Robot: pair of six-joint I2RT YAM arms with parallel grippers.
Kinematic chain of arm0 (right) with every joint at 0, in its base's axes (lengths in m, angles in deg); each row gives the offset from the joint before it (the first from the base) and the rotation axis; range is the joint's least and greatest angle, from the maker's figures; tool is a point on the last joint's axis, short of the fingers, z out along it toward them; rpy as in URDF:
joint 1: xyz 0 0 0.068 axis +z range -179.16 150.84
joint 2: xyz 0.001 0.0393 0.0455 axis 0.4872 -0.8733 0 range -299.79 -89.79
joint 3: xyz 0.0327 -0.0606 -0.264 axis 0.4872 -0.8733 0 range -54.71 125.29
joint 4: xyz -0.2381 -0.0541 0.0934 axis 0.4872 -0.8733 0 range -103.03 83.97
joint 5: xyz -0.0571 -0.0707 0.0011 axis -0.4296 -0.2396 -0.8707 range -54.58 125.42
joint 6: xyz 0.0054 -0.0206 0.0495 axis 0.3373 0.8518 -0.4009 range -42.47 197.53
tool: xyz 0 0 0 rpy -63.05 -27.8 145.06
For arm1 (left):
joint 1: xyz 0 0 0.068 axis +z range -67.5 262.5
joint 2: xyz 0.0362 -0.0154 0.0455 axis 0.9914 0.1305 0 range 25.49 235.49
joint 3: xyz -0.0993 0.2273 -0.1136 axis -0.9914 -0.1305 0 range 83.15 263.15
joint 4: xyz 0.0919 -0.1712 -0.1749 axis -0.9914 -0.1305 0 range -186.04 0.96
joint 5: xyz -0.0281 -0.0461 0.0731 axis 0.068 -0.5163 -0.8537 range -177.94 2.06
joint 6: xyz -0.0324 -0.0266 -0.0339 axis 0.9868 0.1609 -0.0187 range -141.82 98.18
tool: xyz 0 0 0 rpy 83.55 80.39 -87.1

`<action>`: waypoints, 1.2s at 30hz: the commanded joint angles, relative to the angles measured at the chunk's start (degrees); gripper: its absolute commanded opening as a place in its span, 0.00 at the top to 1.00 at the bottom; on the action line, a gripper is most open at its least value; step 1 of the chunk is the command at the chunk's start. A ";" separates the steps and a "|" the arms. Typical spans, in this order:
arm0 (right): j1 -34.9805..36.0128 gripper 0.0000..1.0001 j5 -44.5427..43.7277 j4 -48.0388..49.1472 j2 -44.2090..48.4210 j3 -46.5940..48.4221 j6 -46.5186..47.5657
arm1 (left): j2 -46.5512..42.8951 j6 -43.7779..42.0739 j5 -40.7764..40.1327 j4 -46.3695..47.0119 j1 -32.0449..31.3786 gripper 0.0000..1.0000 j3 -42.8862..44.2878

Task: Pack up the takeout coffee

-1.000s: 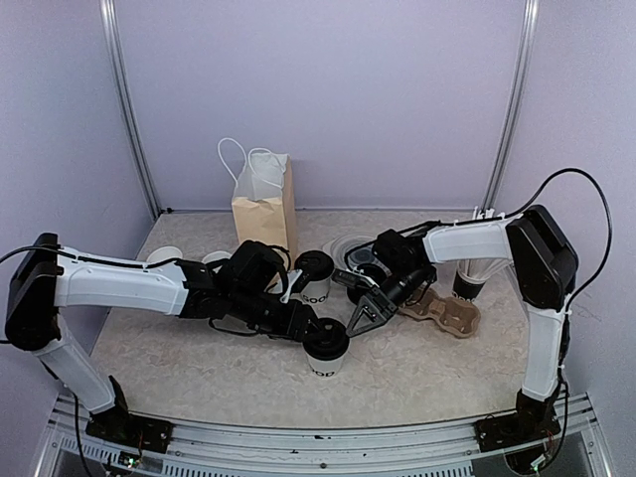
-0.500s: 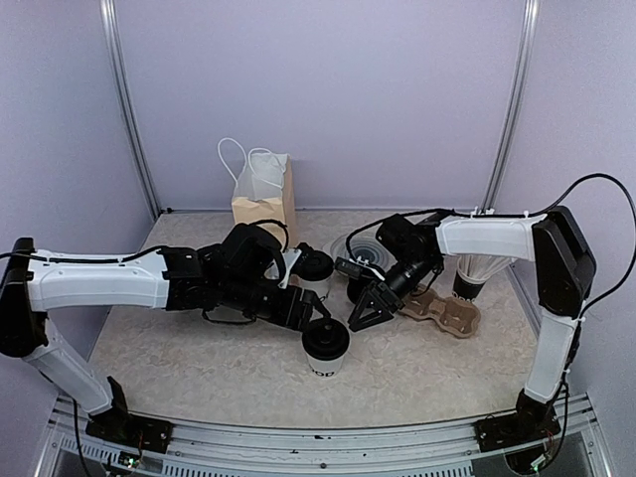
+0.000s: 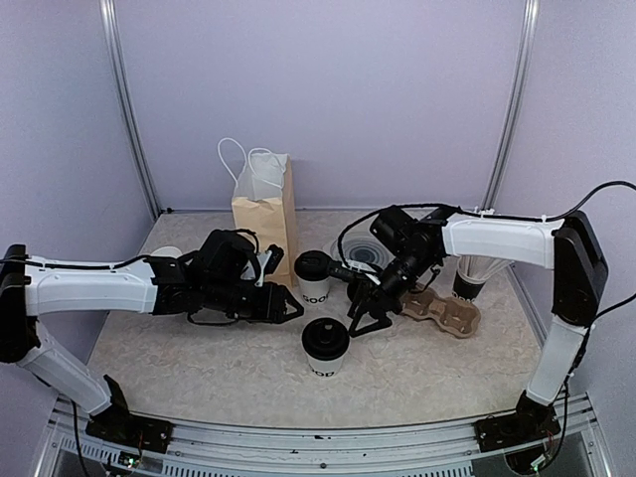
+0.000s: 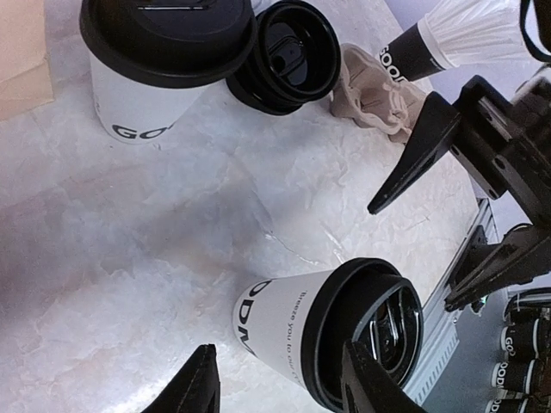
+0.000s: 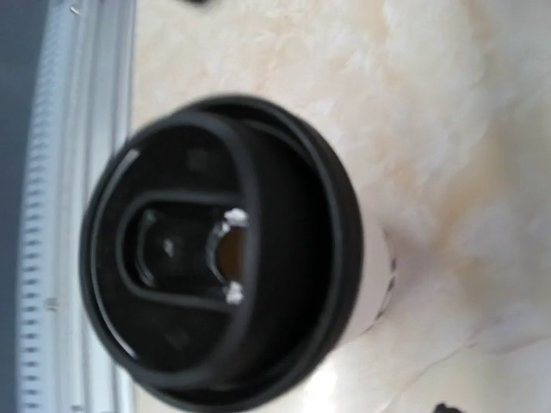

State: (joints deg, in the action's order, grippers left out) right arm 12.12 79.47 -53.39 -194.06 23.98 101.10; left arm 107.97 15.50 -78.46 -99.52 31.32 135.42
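**Q:** How do the claws stand?

**A:** Both are released. The left claw point(image 3: 294, 311) hovers low with its two black fingers spread and grips nothing. The right claw point(image 3: 359, 318) has its tapered black fingers splayed wide and is also empty. Neither touches a cup.

**Q:** Where is the takeout coffee?

**A:** The takeout coffee point(image 3: 325, 350) stands upright on the bench point(image 3: 199, 368), near the middle and toward 6 o'clock. The left claw is at its 10 o'clock and the right claw at its 1 o'clock, each just apart from it. It is a tapered cup of matte white paper with black lettering low on its wall. Its glossy round black plastic lid point(image 5: 215, 249) has a raised rim and a sunken oval with a small sip hole. The right wrist view of the lid is blurred.

**Q:** What lies around it?

**A:** At its 12 o'clock stands a second lidded cup point(image 3: 314, 278) of the same make. Beyond that, at 11 o'clock, is an upright kraft paper bag point(image 3: 266, 209) with white cord handles. Toward 1 o'clock is a stack of black lids point(image 4: 288, 56) with ringed tops. Toward 2 o'clock are a moulded grey-brown pulp carrier point(image 3: 443, 311) with rounded hollows and, further out, a black cup holding a bunch of thin white straws.

**Q:** And the surface and the room?

**A:** The bench is beige with a mottled, stone-like pattern, and an aluminium rail point(image 3: 318, 437) edges its near side. Plain lilac walls point(image 3: 328, 99) enclose it, with thin metal posts point(image 3: 127, 109) at the corners.
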 commanded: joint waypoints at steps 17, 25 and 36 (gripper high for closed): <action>13.41 0.15 -22.25 5.84 2.16 3.25 7.32 | 4.71 0.62 7.89 9.28 1.44 0.60 -3.69; 14.26 0.16 -23.76 6.02 0.48 3.28 7.18 | 5.61 -0.05 8.94 9.86 1.43 0.60 -4.47; 14.99 0.21 -26.23 7.22 1.63 -1.35 8.45 | 2.75 1.85 7.80 11.05 1.36 0.59 -4.67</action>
State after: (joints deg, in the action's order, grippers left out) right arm 26.31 56.78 -45.82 -191.98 26.04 108.60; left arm 113.15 16.55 -70.96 -91.10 32.46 131.11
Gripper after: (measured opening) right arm 0.798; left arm 0.403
